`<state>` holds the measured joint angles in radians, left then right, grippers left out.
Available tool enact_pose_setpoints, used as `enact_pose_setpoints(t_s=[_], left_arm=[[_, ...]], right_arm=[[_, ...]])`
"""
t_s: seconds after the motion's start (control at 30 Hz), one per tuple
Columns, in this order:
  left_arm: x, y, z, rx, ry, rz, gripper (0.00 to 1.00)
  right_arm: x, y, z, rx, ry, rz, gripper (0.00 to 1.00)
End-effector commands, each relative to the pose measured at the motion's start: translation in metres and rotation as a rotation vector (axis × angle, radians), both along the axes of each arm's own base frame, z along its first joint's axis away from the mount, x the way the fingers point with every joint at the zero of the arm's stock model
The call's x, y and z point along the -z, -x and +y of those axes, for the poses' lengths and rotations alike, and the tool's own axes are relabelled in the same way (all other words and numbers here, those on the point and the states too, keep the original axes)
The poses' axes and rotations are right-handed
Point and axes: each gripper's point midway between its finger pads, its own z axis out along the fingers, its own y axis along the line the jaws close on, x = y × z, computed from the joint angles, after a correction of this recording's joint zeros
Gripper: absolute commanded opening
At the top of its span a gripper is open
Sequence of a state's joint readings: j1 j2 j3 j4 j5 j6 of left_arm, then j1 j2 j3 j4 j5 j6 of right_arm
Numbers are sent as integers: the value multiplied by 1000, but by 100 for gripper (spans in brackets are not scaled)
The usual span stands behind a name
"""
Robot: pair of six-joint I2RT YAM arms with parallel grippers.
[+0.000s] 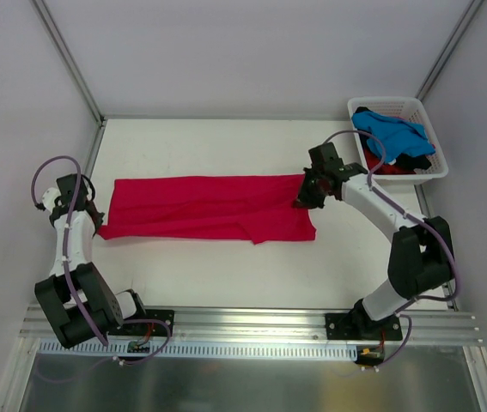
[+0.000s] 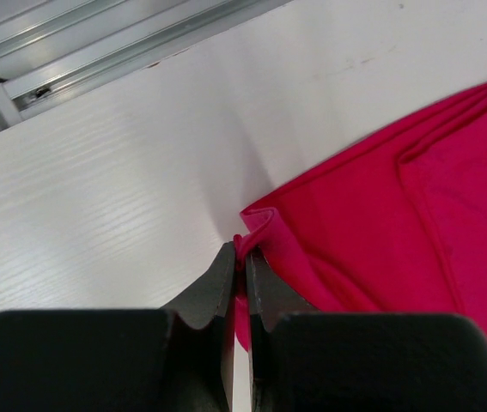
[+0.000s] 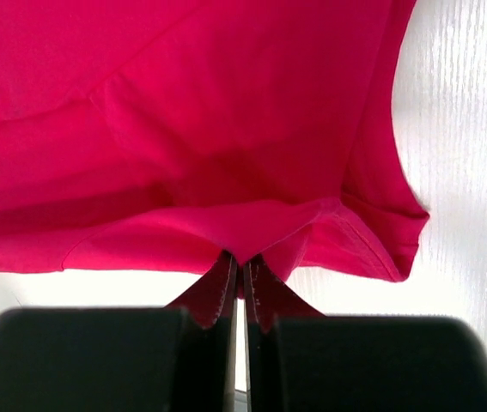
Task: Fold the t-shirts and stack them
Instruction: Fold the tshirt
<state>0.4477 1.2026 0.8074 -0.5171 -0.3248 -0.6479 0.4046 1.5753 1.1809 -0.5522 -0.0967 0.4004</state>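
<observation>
Crimson t-shirt (image 1: 209, 209) lies stretched across the white table (image 1: 226, 275). The left gripper (image 2: 241, 257) is clamped on its left edge, and the right gripper (image 3: 240, 262) on its right edge. 1 blue t-shirt (image 1: 393, 133) sits in the white basket (image 1: 415, 177) at the far right corner.

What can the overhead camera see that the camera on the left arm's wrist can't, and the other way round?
Only overhead: the whole red shirt lying long across the table, the right gripper pinching its right end, and a white basket holding a blue shirt. Only the left wrist: close up, the left gripper shut on a folded corner of cloth. Both: red shirt, white table.
</observation>
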Motion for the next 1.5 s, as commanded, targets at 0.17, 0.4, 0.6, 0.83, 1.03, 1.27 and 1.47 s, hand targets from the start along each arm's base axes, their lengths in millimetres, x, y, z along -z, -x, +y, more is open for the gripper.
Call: enact_pose_setpoints(t_s=[0.17, 0.4, 0.6, 0.83, 1.03, 1.27, 1.47], left_arm=[[-17, -36, 12, 25, -90, -9, 0], [-13, -55, 12, 50, -96, 21, 0], [-10, -72, 8, 74, -102, 40, 0], [-3, -85, 10, 76, -99, 63, 0], [10, -94, 9, 87, -90, 95, 0], [17, -106, 5, 106, -97, 120, 0], [12, -118, 9, 113, -106, 111, 0]], right_arm=[[-6, -26, 4, -26, -3, -42, 0], [-4, -42, 7, -22, -15, -33, 0], [2, -53, 7, -27, -21, -21, 0], [9, -63, 8, -20, -32, -2, 0], [19, -72, 8, -17, -43, 23, 0], [31, -77, 7, -20, -37, 49, 0], [27, -88, 5, -12, -42, 32, 0]])
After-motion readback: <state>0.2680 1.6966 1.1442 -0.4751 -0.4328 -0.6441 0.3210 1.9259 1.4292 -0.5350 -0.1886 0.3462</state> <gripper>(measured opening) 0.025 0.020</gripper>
